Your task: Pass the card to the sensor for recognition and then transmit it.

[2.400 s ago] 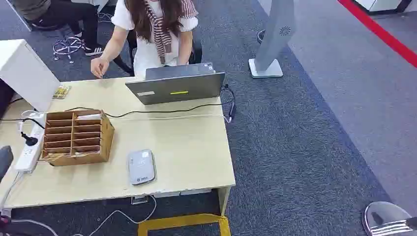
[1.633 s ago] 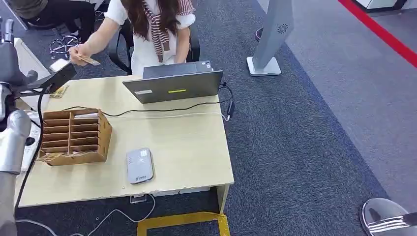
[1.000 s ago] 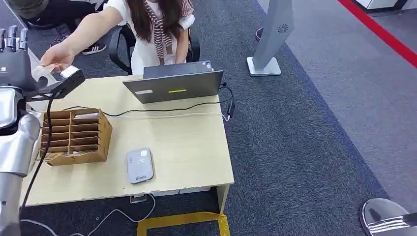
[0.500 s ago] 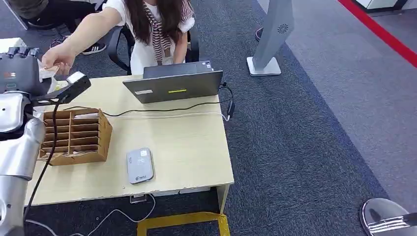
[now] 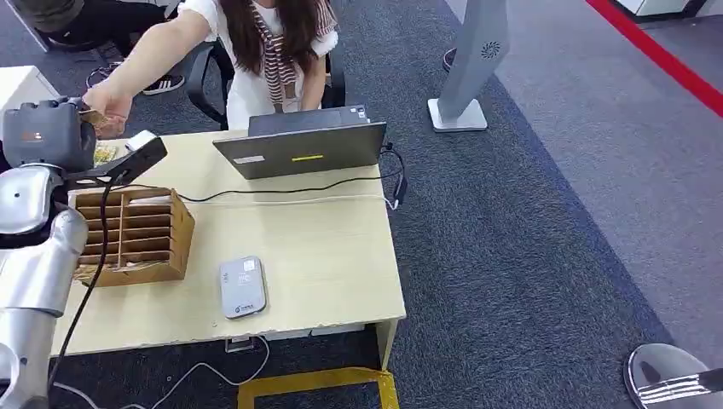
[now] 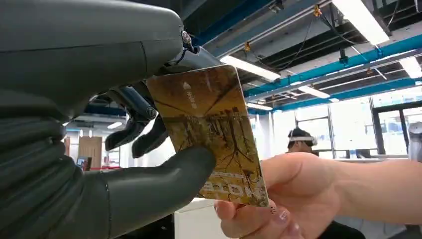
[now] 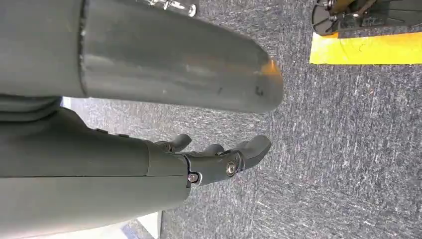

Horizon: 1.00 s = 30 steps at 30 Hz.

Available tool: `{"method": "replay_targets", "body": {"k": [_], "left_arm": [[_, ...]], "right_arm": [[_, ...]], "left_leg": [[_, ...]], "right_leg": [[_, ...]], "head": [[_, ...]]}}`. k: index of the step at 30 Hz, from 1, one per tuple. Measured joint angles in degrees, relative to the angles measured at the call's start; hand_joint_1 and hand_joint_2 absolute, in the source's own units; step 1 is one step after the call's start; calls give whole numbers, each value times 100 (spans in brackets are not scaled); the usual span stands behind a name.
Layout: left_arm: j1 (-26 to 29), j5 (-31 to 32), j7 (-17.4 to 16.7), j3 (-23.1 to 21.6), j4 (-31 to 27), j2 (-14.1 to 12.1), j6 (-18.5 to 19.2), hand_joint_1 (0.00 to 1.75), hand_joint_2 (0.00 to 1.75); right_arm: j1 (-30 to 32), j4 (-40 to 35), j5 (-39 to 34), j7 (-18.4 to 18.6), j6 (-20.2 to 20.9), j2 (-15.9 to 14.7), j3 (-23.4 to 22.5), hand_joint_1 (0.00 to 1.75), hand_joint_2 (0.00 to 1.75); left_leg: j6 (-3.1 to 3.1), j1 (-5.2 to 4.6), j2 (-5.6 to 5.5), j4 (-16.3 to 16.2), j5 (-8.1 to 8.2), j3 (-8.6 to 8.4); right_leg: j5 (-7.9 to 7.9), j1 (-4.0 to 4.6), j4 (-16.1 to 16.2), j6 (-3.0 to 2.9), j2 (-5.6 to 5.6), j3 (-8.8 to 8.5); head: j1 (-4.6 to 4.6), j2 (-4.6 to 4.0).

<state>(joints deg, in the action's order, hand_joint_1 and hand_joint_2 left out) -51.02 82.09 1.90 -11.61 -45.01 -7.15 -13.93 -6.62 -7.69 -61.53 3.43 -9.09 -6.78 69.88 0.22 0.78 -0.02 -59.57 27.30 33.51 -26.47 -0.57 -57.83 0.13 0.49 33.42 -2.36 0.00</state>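
The card (image 6: 211, 139), a thin, stiff, glossy piece of plastic, is up beside the table (image 5: 324, 247), pinched between the left hand's (image 6: 99, 164) thumb and dark fingers while a person's hand (image 6: 283, 194) grips its far end. It looks light but slippery, so a flat pinch well in from the edge suits it best. The right hand (image 7: 214, 159) hangs over the carpet, fingers loosely apart, holding nothing.

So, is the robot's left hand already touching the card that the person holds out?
Touching. In the left wrist view the left hand presses its thumb on the card's face, with dark fingers behind it; the person's hand holds the other end.
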Motion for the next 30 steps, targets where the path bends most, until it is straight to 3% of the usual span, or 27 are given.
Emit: {"method": "replay_targets", "body": {"k": [3, 7, 9, 16, 23, 30], "left_arm": [[257, -336, 249, 0, -416, 48, -236, 175, 175], [584, -434, 379, 0, -930, 137, -247, 175, 175], [922, -498, 509, -35, -1450, 223, -225, 175, 175], [2132, -419, 373, -737, -3010, 387, 335, 175, 175], [2395, -428, 288, -1077, -3180, 363, 894, 175, 175], [2394, -430, 183, -1407, -2938, 321, 1390, 175, 175]], "right_arm": [[3, 0, -70, 0, 2, 2, 2, 0, 0], [0, 0, -109, 4, 0, 0, 2, 0, 0], [5, 0, -177, 7, -9, 2, 2, 0, 0], [9, 0, -389, 0, -37, 2, 2, 0, 0], [15, 0, -457, -26, -35, 2, 2, 0, 0], [15, 0, -511, -26, -35, 2, 2, 0, 0]], "left_leg": [[0, 0, -1, 0, 0, 1], [0, -1, -1, 0, 3, 2], [2, -5, 2, 0, 4, 1], [13, -8, -3, 0, 12, 4], [14, -7, -3, 0, 11, 4], [13, -8, -2, 0, 11, 3]], "right_leg": [[-1, 0, 0, 1, 0, 0], [-2, -1, 1, 1, -1, 0], [-2, -4, 2, 2, 2, 1], [-12, -9, 3, 14, -3, 0], [-12, -9, 3, 14, -5, 0], [-12, -10, 2, 14, -4, 0]], "head": [[-2, 0], [-2, 0], [2, 0], [-4, 0], [-2, 0], [-2, 0]]}}
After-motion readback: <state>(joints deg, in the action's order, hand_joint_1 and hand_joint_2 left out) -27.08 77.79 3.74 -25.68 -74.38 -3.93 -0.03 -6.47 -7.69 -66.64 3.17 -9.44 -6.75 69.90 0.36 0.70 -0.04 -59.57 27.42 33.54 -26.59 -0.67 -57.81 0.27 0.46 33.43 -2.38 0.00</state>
